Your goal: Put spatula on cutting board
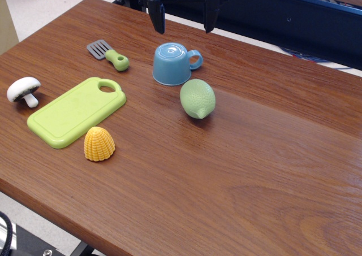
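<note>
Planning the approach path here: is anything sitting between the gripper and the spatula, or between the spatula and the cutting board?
Nothing visible blocks either path. The gripper hangs open at the table's far edge; the spatula lies apart to its left, with bare wood between it and the cutting board. The blue cup sits right of that line.

spatula (108, 55) on table — beside cutting board (76, 111) | claw (184, 20) open

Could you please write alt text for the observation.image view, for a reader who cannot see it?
A toy spatula lies on a wooden table just beyond a lime-green cutting board, with the open gripper hanging at the far edge. Nearby sit an upside-down blue cup, a lime, corn and a mushroom.
</note>
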You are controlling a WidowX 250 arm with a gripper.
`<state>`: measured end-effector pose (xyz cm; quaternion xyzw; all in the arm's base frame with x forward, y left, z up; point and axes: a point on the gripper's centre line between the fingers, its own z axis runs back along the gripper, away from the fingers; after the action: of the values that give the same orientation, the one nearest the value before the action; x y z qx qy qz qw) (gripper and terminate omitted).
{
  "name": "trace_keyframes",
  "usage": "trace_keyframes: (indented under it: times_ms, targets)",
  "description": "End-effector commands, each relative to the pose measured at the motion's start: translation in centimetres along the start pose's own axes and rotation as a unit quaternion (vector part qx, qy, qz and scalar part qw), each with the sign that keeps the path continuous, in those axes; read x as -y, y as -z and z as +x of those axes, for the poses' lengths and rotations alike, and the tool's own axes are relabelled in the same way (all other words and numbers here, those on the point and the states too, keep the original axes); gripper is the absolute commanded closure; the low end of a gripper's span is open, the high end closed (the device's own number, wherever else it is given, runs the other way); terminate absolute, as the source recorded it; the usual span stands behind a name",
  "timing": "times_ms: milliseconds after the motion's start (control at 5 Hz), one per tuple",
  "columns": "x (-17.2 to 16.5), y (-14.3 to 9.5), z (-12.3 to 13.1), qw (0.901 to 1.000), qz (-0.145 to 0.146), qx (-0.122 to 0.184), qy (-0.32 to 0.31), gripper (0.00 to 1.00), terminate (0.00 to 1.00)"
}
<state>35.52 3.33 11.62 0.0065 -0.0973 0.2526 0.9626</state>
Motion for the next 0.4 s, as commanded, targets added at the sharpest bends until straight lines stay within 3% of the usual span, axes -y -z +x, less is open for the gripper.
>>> trace_keyframes:
  times_ms: [0,200]
  targets:
    - [0.0,0.0,0.0,1.0,0.0,0.0,0.0,0.0,0.0]
    - [-3.3,-0.1,1.1,0.999,-0.001,-0.021,-0.038,0.0,0.0]
